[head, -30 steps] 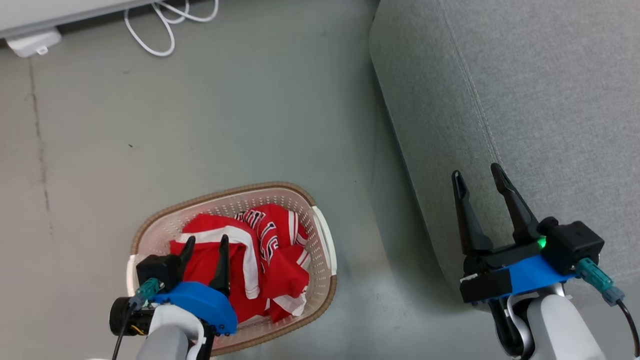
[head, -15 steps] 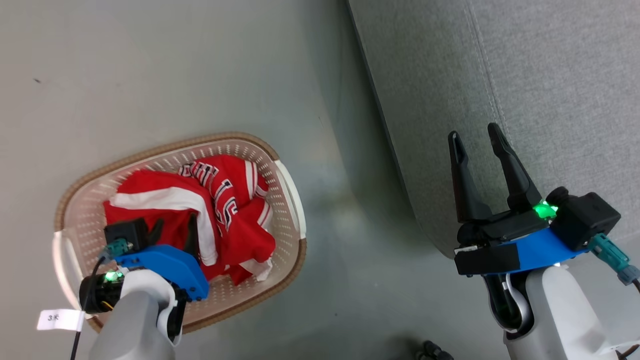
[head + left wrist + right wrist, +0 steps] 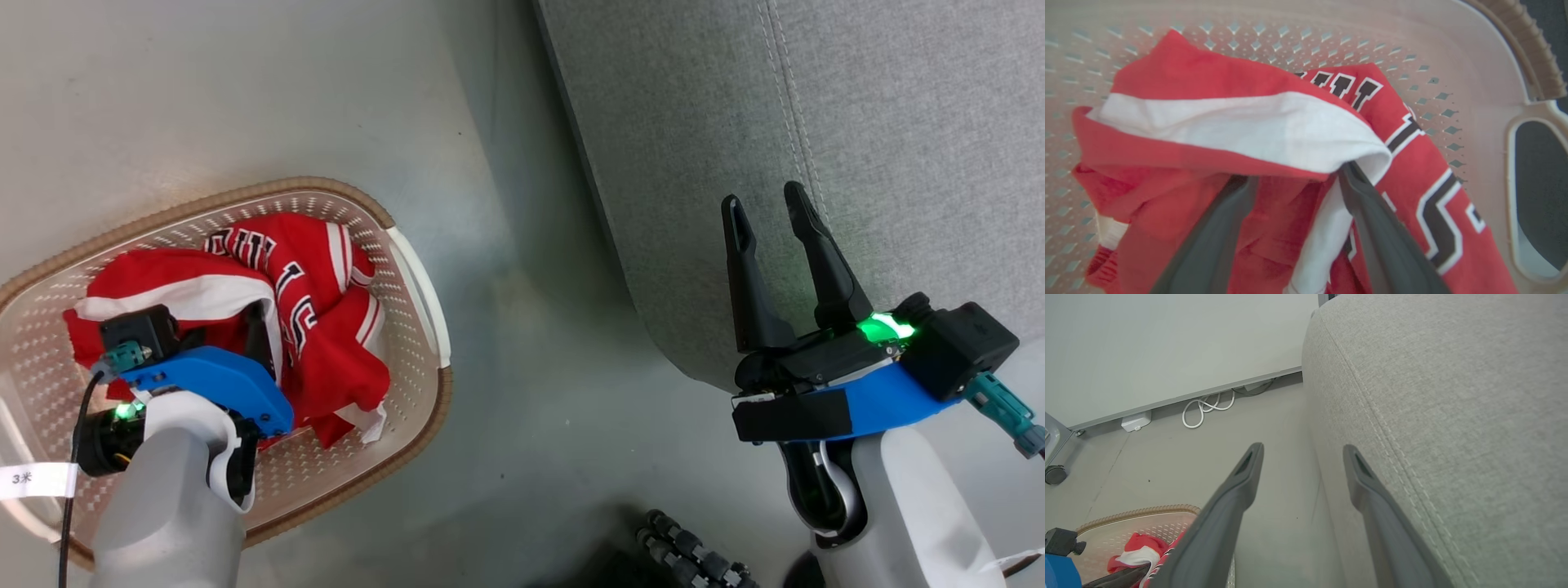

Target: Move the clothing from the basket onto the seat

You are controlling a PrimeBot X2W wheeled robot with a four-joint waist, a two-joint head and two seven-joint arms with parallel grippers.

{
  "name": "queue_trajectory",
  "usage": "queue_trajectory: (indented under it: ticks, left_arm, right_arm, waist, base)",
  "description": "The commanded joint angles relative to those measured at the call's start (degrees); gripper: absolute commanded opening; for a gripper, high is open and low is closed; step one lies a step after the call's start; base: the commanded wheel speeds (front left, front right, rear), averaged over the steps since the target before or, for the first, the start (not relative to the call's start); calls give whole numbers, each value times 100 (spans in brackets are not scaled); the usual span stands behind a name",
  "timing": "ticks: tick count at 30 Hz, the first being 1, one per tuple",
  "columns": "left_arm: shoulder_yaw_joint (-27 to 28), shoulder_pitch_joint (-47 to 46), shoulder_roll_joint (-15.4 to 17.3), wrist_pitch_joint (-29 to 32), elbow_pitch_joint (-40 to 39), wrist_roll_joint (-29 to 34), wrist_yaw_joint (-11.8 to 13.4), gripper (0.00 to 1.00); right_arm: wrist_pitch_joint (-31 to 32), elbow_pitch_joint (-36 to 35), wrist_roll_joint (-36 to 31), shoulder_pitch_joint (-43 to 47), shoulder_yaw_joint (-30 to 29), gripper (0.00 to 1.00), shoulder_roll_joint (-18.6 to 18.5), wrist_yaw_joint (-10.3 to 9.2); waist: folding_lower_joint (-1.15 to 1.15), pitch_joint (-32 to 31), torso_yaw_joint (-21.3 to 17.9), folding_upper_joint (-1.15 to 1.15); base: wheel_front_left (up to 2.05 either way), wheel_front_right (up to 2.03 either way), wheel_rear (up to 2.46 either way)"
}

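Left wrist view: left hand (image 3: 1296,173), spread wide, pokes into the clothing (image 3: 1208,118); right hand (image 3: 763,197) hovers open.

L gripper (image 3: 1295,176): fingers spread wide, angled fwd and down from a blue wrist bracket (image 3: 214,384). L forearm (image 3: 167,506) pale grey, rising from lower left of head view. R gripper (image 3: 763,200): fingers parted wide, pointing up the head view, leaning slightly left. Green light (image 3: 880,328) lit at R wrist. R forearm (image 3: 914,506) below. Grippers well apart.
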Motion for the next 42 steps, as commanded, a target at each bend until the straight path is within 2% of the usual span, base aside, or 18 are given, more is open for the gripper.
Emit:
queue_trajectory:
  ticks: [1,14,26,42]
  left_arm:
    - [-39,-124,66,-20,-13,25,1,100]
    - [-264,-84,46,-29,72,19,-81,100]
    - [-460,-28,20,-95,-11,-356,-216,100]
    - [-192,-525,181,49,102,-730,25,100]
  right_arm:
    - [-32,-3,45,-94,15,100,-6,5]
    - [-33,129,84,-161,15,100,-7,5]
    - [-33,105,15,-78,31,100,-6,5]
    - [-33,12,245,-74,166,100,-6,4]
  waist:
    - [-1,46,-52,0]
    - [-1,-106,50,0]
    - [-1,-272,142,0]
    - [-1,177,-104,0]
  base:
    - [0,0,0]
    - [0,0,0]
    - [0,0,0]
    - [0,0,0]
